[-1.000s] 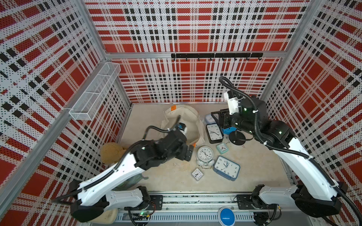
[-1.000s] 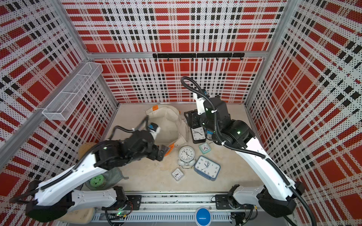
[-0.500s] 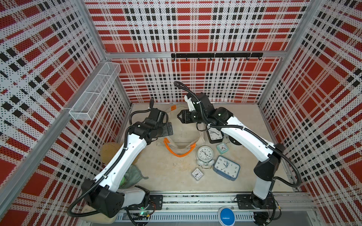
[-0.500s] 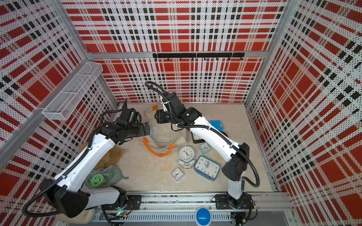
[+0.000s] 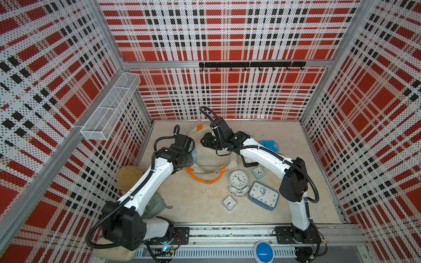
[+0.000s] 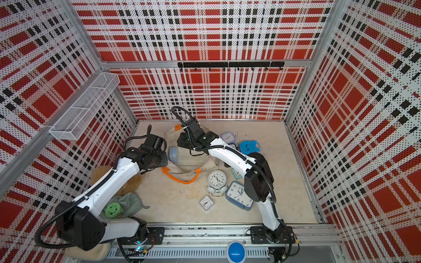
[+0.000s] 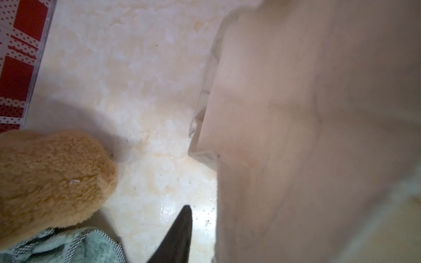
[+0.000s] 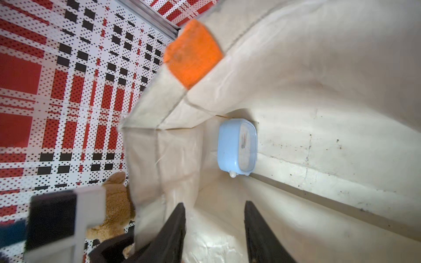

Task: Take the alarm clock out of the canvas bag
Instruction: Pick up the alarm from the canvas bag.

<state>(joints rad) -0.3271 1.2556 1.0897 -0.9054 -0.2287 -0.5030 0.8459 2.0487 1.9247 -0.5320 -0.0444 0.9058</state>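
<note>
The canvas bag (image 6: 193, 162) lies at about 11 o'clock on the tabletop (image 6: 177, 205) with its mouth open. The alarm clock (image 8: 237, 148), a pale blue one, is inside it, tucked into the fold at the 9 o'clock side of the bag as a top view (image 6: 173, 154) shows it.

The right end effector (image 8: 214, 218) points into the mouth with its fingers spread and nothing between them, the clock ahead of it and not yet reached. The left end effector (image 6: 159, 159) is at the bag's 9 o'clock rim. Its wrist view shows one finger (image 7: 182, 223) outside the cloth, while the bag's cloth hides the other, so I cannot tell whether it has actually clamped the rim.

The step in hand appears to be the reach for the clock. To do it well:

- The left arm should hold the rim up and steady, so the mouth does not sag onto the other arm.
- The right fingers should go in along the bag's floor, open wider than the clock's body, and straddle it before closing.
- One right finger runs near the bag's side wall, so it could pinch cloth along with the clock. Centre on the clock first.
- The clock should come out along the line of entry.
</note>
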